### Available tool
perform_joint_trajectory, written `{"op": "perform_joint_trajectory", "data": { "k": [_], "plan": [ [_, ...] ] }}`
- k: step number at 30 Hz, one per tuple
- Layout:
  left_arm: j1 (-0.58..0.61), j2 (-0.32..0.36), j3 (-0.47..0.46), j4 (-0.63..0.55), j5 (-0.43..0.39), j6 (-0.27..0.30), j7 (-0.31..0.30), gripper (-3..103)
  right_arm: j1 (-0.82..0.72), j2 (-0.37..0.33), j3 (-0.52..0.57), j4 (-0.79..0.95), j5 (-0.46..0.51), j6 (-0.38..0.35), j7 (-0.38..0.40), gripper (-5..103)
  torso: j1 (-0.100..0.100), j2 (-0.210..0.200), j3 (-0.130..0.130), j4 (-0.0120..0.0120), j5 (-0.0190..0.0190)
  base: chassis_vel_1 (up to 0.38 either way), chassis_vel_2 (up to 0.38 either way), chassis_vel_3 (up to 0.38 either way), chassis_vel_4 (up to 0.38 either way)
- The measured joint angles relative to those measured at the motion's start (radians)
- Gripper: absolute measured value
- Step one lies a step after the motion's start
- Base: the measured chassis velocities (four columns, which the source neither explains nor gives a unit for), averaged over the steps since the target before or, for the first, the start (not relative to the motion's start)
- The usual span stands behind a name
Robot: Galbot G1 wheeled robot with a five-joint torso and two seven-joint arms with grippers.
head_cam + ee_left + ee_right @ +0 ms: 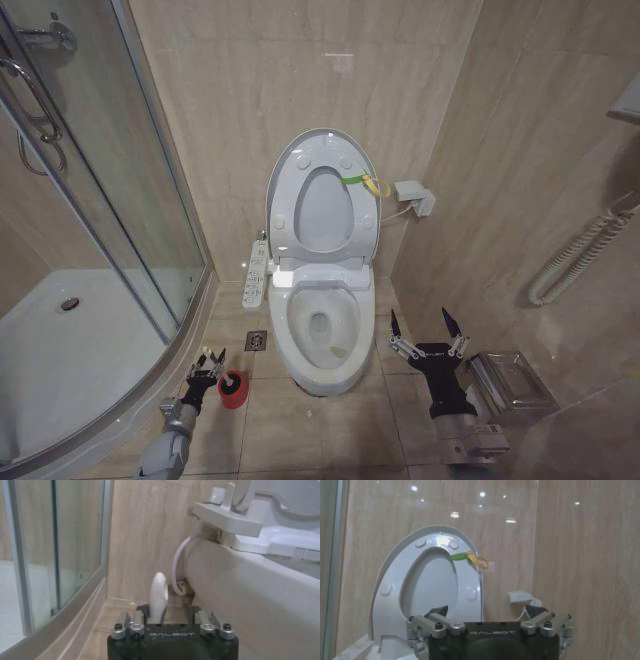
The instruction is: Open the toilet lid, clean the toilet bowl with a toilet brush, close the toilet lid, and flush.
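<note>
The glossy white oval toilet lid stands raised against the beige wall at 12 o'clock above the open white ceramic toilet bowl. At 8 o'clock the left gripper is at the pale-handled toilet brush; whether its fingers grip the handle I cannot tell, beside the small red holder cup. At 4 o'clock the right gripper hovers with fingers spread over bare floor tiles, clear of the bowl's rim.

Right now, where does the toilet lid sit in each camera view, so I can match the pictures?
Head view: toilet lid raised against the wall, upper centre.
Right wrist view: raised, left of centre.
Left wrist view: probably its hinge end at the upper right corner; I cannot separate it from the seat.
Shared landmark: the yellow-green loop tag; the button panel ties in the left wrist view.
</note>
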Motion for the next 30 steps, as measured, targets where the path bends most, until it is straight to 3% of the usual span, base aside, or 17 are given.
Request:
{"op": "perform_joint_trajectory", "data": {
  "k": [3, 4, 11, 12, 20, 30],
  "plan": [
    [-0.001, 0.003, -0.007, 0.008, 0.008, -0.007, 0.005, 59, 0.000, 0.000, 0.000, 0.000, 0.000, 0.000, 0.000, 100, 0.000, 0.000, 0.000, 0.0001, 0.0000, 0.000, 0.000, 0.000, 0.000],
    [-0.002, 0.005, -0.012, 0.012, 0.012, -0.011, 0.007, 32, 0.000, 0.000, 0.000, 0.000, 0.000, 0.000, 0.000, 100, 0.000, 0.000, 0.000, 0.0001, 0.0000, 0.000, 0.000, 0.000, 0.000],
    [-0.001, 0.007, -0.024, 0.017, 0.020, -0.014, 0.010, 32, 0.000, 0.000, 0.000, 0.000, 0.000, 0.000, 0.000, 100, 0.000, 0.000, 0.000, 0.0000, 0.0000, 0.000, 0.000, 0.000, 0.000],
    [-0.001, 0.007, -0.027, 0.017, 0.021, -0.015, 0.010, 20, 0.000, 0.000, 0.000, 0.000, 0.000, 0.000, 0.000, 100, 0.000, 0.000, 0.000, 0.0000, 0.0000, 0.000, 0.000, 0.000, 0.000],
    [0.008, 0.005, -0.042, -0.007, 0.045, -0.014, 0.011, 20, 0.000, 0.000, 0.000, 0.000, 0.000, 0.000, 0.000, 100, 0.000, 0.000, 0.000, 0.0000, -0.0001, 0.000, 0.000, 0.000, 0.000],
    [0.089, 0.010, -0.043, -0.190, 0.070, 0.014, -0.041, 20, 0.000, 0.000, 0.000, 0.000, 0.000, 0.000, 0.000, 100, 0.000, 0.000, 0.000, -0.0001, 0.0001, 0.000, 0.000, 0.000, 0.000]
  ]
}}
